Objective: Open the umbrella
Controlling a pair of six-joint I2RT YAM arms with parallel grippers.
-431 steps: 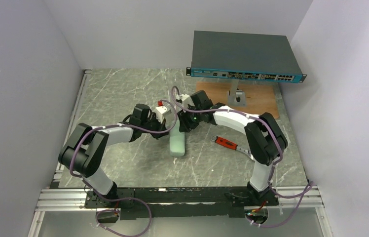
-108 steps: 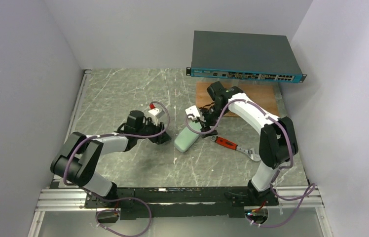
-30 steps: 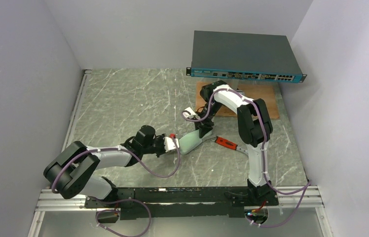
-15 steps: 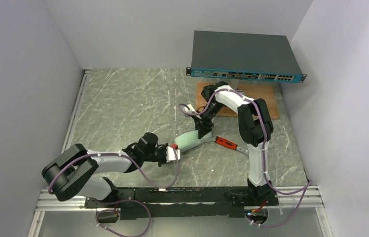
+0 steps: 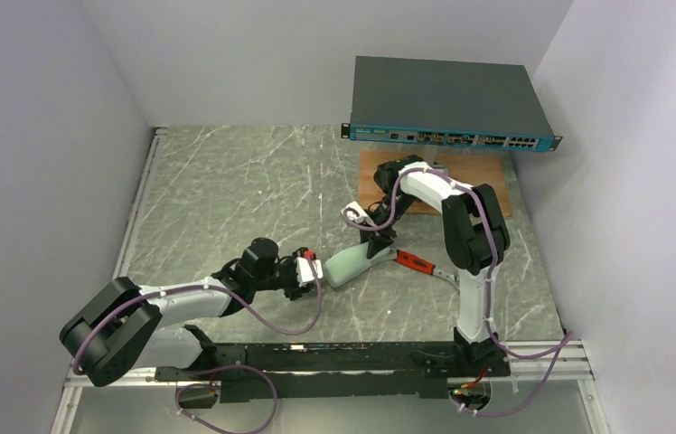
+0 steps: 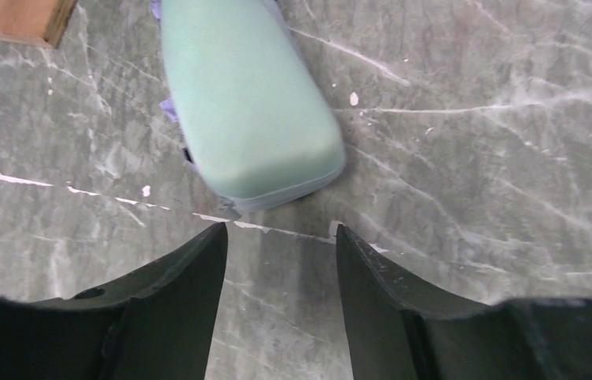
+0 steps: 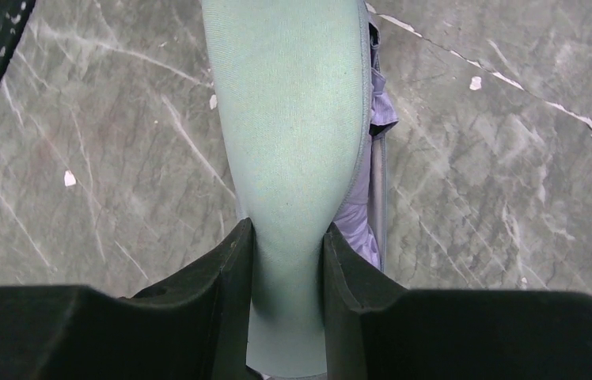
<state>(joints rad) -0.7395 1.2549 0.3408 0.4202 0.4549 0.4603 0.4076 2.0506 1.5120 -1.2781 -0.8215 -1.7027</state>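
A mint-green clamshell case [image 5: 350, 262] lies on the marble table, its seam partly parted. The umbrella shows only as pale lavender fabric [image 7: 360, 226] peeking out of the case's side; the rest is hidden inside. My right gripper [image 5: 378, 246] is shut on the far end of the case [image 7: 293, 95], one finger pressed against each side [image 7: 288, 229]. My left gripper [image 6: 279, 229] stands open just short of the case's near rounded end [image 6: 245, 103], with bare table between its fingers. A sliver of lavender [image 6: 168, 107] shows there too.
A red-handled tool [image 5: 416, 263] lies just right of the case. Behind it a wooden board [image 5: 479, 185] carries a stand with a grey network switch [image 5: 452, 104] raised above the table. White walls close in on the left, back and right.
My left gripper, shut at the case's near end a second ago, has opened and holds nothing. The right arm has shifted slightly while keeping its grip on the case.
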